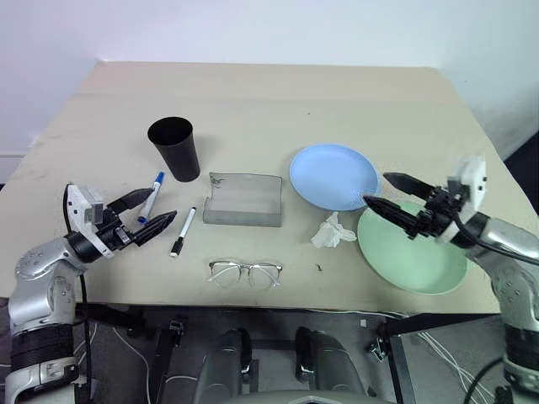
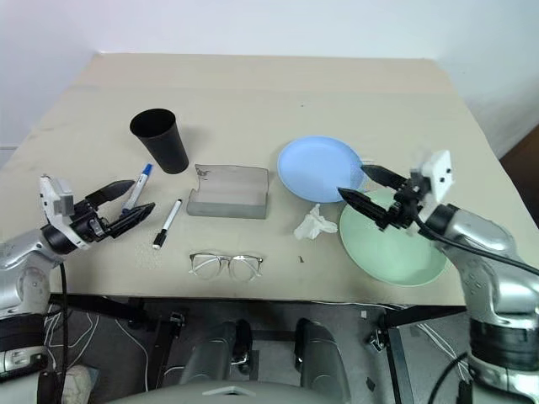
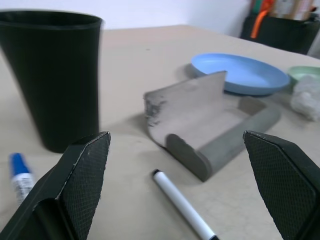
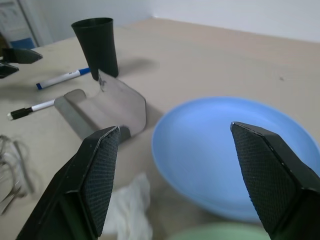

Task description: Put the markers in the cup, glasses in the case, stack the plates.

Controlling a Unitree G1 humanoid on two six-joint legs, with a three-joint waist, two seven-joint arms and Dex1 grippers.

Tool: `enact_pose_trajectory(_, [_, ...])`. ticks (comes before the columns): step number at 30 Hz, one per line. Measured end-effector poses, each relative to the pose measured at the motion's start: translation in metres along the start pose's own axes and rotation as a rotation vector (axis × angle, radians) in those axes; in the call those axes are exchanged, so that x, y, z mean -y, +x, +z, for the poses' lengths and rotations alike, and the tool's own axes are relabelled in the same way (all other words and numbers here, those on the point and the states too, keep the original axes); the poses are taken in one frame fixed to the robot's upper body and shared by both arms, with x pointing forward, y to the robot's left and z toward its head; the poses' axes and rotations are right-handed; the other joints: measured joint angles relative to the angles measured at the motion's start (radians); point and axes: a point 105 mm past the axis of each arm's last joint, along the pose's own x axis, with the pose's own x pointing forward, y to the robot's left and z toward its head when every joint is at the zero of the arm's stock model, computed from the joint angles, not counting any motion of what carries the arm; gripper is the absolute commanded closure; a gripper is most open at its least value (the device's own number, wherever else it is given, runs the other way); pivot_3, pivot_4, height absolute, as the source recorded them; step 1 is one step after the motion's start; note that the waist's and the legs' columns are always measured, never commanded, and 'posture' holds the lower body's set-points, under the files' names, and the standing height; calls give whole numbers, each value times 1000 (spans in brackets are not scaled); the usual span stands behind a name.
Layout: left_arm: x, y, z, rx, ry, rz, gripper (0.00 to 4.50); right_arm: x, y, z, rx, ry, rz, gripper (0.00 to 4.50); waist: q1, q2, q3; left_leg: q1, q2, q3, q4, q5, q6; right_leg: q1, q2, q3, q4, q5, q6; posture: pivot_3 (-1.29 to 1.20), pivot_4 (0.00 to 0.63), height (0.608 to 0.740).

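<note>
Nothing done yet, as far as views show. Both markers loose on surface (image 1: 278, 93): blue marker (image 1: 152, 197) just at 7 o'clock of cup (image 1: 175, 147), black marker (image 1: 183, 231) between it and case (image 1: 244, 200). Case lies open, empty. Glasses (image 1: 244, 272) at 6 o'clock of case, apart from it. Blue plate (image 1: 333, 176) and green plate (image 1: 413, 248) side by side, unstacked; tissue (image 1: 333, 231) between. All three steps left.

Left claw (image 1: 145, 215) spread wide, empty, near markers. Right claw (image 1: 392, 194) spread, empty, over green plate's far edge.
</note>
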Motion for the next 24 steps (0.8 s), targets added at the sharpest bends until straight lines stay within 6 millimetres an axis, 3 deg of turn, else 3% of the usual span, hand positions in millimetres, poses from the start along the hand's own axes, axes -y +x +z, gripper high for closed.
enact_pose_trajectory(9, [5,41,0,71,1,-115,41,4,-14,2,-5,17,-83,757,2,0,0,0,0,0,2,0,0,2,1,0,0,2,0,0,150,740])
enact_pose_trajectory(14, [20,61,-1,71,4,-187,41,9,-23,-3,-76,32,-112,757,2,-1,0,0,-1,0,3,1,3,2,2,0,0,1,1,0,150,740])
enact_pose_trajectory(24, [43,75,15,71,18,-298,41,14,-29,4,-117,51,-115,757,2,-1,0,0,0,-1,4,1,3,3,3,0,0,1,2,0,150,740])
